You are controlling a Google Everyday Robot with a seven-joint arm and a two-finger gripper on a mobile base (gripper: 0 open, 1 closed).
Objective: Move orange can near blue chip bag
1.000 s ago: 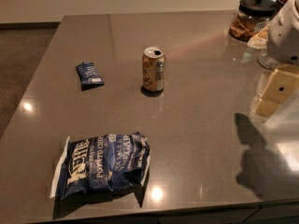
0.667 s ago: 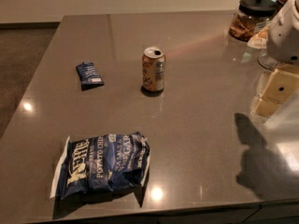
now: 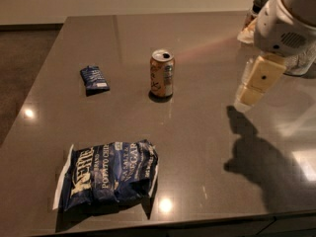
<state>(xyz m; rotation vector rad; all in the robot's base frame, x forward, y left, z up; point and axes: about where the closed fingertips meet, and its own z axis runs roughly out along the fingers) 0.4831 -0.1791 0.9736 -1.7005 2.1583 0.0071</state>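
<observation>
Can (image 3: 162, 74): upright, upper centre of bench (image 3: 207, 142) | chip bag (image 3: 108, 174): flat, lower left | hand (image 3: 248, 95): upper right, apart from can, grip state cannot be told

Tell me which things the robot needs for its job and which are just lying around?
Needed for the job:
- orange can, standing upright in the middle
- blue chip bag, lying flat at the front left
- the tool, hovering at the right, well clear of the can

Just lying about:
- small dark blue packet, left of the can
- dark-lidded jar, back right, mostly hidden
</observation>
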